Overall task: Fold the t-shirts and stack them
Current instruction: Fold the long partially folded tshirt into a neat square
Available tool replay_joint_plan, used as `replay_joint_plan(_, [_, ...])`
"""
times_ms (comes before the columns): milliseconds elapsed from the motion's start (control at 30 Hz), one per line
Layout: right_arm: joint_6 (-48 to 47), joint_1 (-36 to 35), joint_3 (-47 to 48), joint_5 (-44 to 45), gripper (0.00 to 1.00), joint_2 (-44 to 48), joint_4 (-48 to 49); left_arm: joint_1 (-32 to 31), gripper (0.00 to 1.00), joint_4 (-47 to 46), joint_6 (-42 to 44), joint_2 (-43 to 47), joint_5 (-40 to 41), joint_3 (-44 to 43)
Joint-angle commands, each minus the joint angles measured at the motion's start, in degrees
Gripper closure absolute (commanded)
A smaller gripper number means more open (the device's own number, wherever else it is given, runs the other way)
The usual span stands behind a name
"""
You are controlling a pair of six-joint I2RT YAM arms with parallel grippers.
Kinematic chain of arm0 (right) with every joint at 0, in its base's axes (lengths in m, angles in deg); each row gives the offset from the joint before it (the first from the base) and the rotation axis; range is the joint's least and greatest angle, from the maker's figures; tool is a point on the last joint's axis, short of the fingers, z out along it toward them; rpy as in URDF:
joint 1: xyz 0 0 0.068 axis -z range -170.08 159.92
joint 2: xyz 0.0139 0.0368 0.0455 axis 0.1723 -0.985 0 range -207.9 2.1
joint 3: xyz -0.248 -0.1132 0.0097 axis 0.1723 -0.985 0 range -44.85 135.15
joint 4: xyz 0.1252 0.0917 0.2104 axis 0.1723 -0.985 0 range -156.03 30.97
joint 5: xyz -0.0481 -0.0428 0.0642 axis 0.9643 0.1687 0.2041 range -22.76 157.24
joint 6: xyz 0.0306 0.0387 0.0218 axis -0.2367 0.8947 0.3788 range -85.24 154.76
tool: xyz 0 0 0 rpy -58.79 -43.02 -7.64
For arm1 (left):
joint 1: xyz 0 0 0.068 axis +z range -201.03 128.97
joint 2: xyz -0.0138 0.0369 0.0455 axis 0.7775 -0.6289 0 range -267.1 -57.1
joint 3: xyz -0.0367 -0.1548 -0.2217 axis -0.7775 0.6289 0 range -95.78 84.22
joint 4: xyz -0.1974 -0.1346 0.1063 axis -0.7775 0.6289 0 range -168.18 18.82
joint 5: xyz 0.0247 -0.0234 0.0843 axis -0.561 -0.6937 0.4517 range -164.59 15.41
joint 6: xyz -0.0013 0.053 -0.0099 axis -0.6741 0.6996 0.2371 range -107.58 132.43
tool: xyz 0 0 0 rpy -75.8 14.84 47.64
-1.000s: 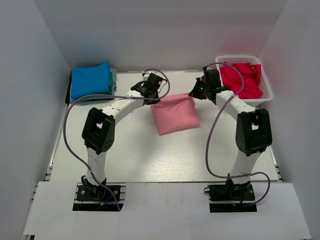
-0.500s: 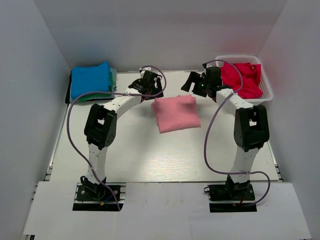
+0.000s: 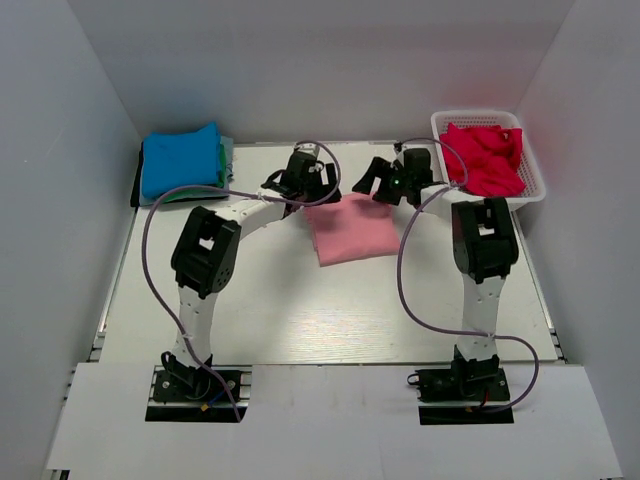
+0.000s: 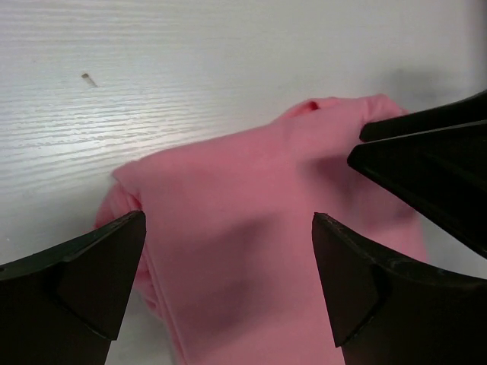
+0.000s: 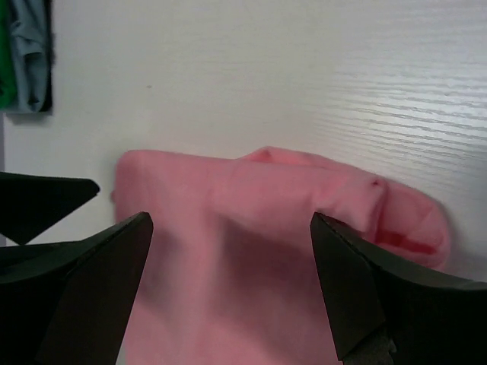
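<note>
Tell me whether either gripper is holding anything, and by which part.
Nothing is held: left gripper and right gripper both hang open over the folded pink t-shirt.

You're looking at a lab test cell: plain white walls [image 3: 320, 70] box in a white table [image 3: 300, 310] left, right and far; a left arm [image 3: 205, 250] and right arm [image 3: 485, 240] are bolted at its near edge.

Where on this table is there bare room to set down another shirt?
The wide near strip of table, between the pink t-shirt and the arm bases, is bare. The far side is crowded: blue-topped stack, left end effector and right end effector at the pink t-shirt, the basket.
</note>
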Motion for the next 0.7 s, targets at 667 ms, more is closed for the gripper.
replay_joint_plan(667, [0.3,1.4,-5.0,-5.7,0.1,9.3,6.0,0.7,0.0,2.4,6.6,-0.2,4.9,-2.4])
